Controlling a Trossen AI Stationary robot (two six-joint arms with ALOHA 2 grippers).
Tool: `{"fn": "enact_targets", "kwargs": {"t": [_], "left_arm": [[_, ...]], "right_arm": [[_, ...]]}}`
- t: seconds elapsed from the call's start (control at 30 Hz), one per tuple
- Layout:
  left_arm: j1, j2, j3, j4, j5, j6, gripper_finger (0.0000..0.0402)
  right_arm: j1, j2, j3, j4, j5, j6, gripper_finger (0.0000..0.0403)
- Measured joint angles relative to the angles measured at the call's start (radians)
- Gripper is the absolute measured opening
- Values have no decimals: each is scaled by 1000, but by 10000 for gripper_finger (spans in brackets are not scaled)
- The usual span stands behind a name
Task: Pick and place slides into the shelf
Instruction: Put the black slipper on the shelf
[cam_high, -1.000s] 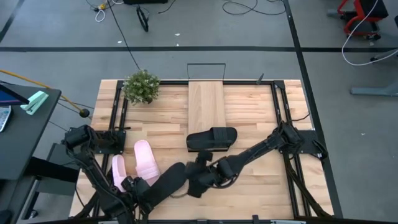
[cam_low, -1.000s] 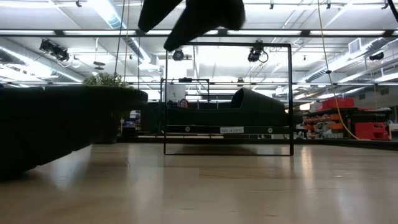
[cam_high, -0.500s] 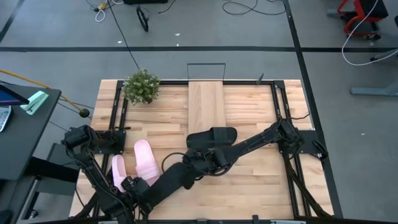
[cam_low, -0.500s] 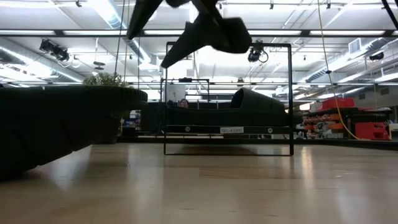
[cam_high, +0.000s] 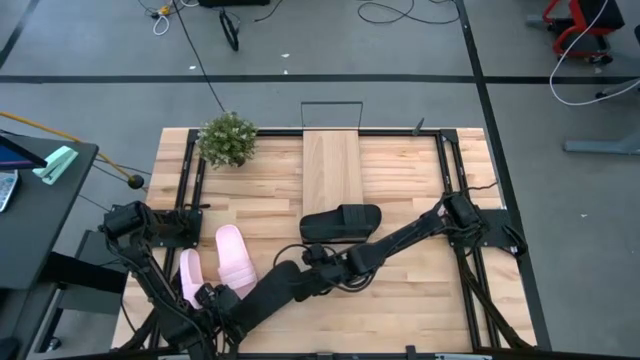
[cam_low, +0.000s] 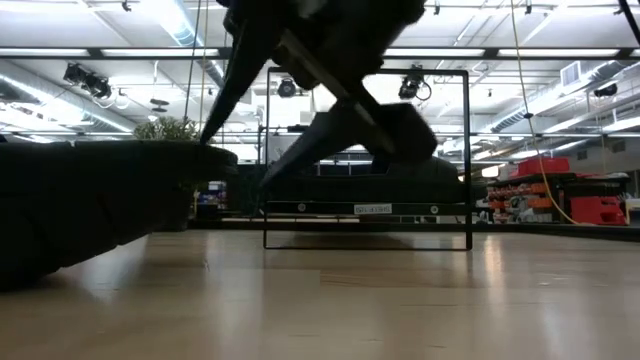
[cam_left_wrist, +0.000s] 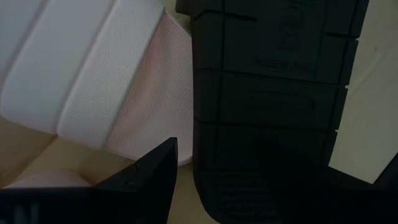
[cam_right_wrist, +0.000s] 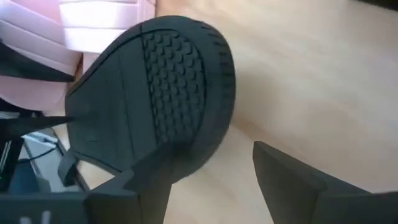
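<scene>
One black slide (cam_high: 270, 295) is held sole-up above the table near its near edge, between both grippers; its ridged sole shows in the left wrist view (cam_left_wrist: 273, 93) and its treaded round end in the right wrist view (cam_right_wrist: 161, 81). My right gripper (cam_high: 314, 266) (cam_right_wrist: 199, 165) is open, low over that end, with a finger on either side. My left gripper (cam_high: 225, 305) (cam_left_wrist: 280, 162) holds the slide's other end. The second black slide (cam_high: 340, 222) (cam_low: 400, 170) lies across the near end of the shelf board (cam_high: 332, 165). Two pale pink slides (cam_high: 235, 258) (cam_high: 190, 275) lie side by side next to the left arm. My right gripper's fingers stand astride the rounded end of the sole-up black slide (cam_right_wrist: 205, 74), slanting down from the table's right. One finger (cam_right_wrist: 134, 186) shows in front of the slide's rim; I cannot tell whether it touches.
A potted plant (cam_high: 228, 138) (cam_low: 170, 128) stands on the far left of the table. The shelf's thin black wire frame (cam_low: 365, 160) (cam_high: 332, 104) rises at the board's ends. Bare wood lies to the right of the shelf and along the near right.
My right gripper has come down and moved a little toward the table's far edge, settling over the round end of the sole-up black slide. The slide itself and my left arm have kept still.
</scene>
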Motion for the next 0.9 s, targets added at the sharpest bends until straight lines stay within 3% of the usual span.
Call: {"fn": "enact_targets", "kwargs": {"t": [0.27, 0.6, 0.9], "left_arm": [[-1, 0, -1, 2, 5, -3, 228], [0, 2, -1, 13, 2, 1, 225], [-11, 2, -1, 14, -2, 1, 220]], "right_arm": [[-4, 1, -81, 299, 34, -14, 227], [-6, 0, -130, 295, 69, -31, 227], [-5, 0, -130, 288, 176, 12, 227]]}}
